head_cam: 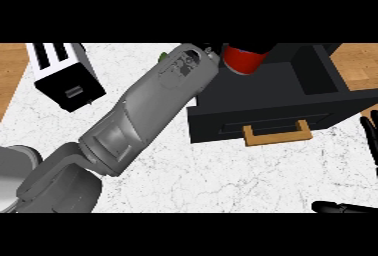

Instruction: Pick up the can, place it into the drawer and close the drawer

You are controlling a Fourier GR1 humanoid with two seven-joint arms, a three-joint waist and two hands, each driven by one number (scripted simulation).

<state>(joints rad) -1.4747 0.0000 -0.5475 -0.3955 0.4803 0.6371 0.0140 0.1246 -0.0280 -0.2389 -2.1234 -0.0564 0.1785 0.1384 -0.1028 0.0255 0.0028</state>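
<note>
The red can (244,60) is at the top of the view, over the back of the open black drawer (295,80). My left forearm runs diagonally from the lower left up to the can. Only dark parts of my left hand (210,48) show at the picture's upper edge, where they seem curled round the can's top. The drawer's front panel faces me with a wooden handle (277,134). My right hand (367,131) rests open at the right edge, fingers up, apart from the drawer.
A black and white toaster (63,75) stands at the upper left on the white marble counter (221,175). A grey rounded object (13,172) sits at the lower left edge. Wooden floor shows past the counter's left and right edges.
</note>
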